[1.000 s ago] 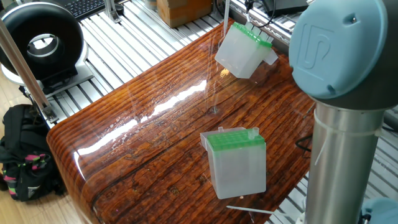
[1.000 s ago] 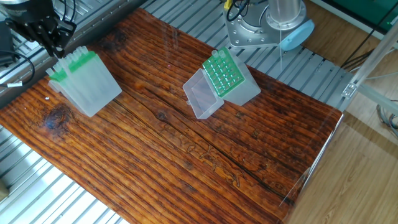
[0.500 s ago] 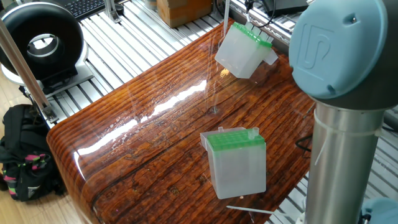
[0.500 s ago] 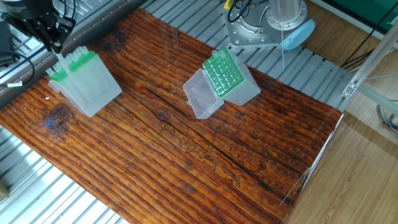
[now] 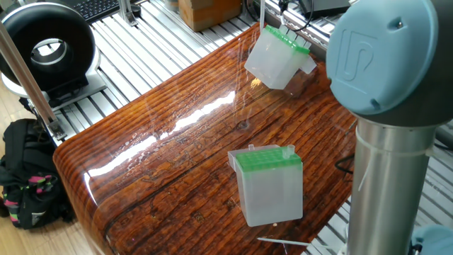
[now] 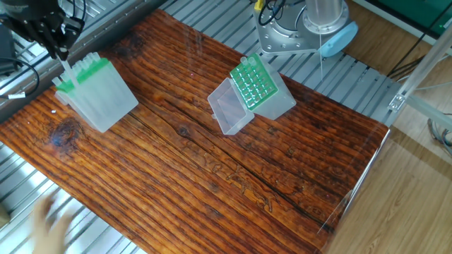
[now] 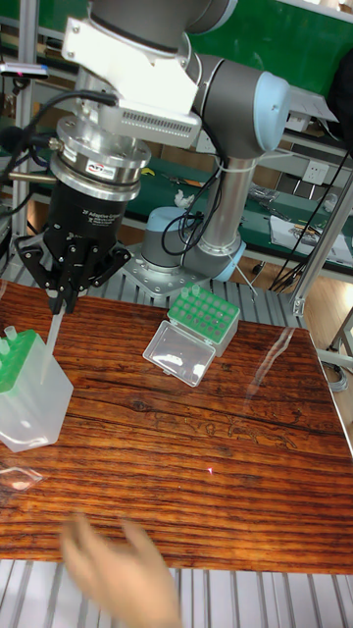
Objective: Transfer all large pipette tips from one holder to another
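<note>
Since earlier frames, hand [image 7: 61, 306] lifted slightly; blurred human hand [image 7: 123, 574] entered at 6 o'clock edge. Hand clenched on large pipette tip [image 7: 56, 328], hanging above left holder [image 7: 29, 388] at 9 o'clock; more tips stand there. Open holder [image 7: 204, 316] waits near 1 o'clock on counter [image 7: 196, 461]. Risks: tip slipping or tilting in grip; person's reach crossing transfer path

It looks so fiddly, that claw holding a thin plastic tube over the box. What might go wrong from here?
The gripper holds one pipette tip slanted above the left holder; lowered off-line, it might miss its hole or jam. Other tips already stand up from that holder, so the fingers might knock them. A blurred hand is at the near table edge, which could be unsafe if the arm swings that way.
</note>
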Controlling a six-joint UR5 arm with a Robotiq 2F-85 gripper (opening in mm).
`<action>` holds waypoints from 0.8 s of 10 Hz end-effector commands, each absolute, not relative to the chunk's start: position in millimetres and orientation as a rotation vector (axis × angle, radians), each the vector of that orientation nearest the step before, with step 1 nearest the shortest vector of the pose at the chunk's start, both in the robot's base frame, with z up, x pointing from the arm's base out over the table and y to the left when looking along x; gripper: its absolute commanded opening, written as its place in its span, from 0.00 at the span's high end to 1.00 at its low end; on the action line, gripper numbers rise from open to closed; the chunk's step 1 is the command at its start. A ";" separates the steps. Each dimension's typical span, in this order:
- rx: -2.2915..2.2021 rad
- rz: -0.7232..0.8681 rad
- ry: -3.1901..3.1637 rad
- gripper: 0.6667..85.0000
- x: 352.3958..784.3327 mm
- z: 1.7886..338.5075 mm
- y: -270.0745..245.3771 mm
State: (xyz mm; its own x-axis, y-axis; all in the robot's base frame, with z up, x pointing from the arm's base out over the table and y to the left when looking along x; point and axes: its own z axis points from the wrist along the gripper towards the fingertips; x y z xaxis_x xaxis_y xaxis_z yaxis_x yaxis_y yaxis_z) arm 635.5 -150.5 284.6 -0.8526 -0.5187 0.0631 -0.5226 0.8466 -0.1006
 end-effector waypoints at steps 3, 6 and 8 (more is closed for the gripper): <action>0.880 0.189 -2.984 0.94 620.9 291.6 -138.9; 0.864 0.198 -2.956 0.94 613.2 291.1 -132.5; 0.800 0.200 -2.999 0.95 616.0 293.1 -132.0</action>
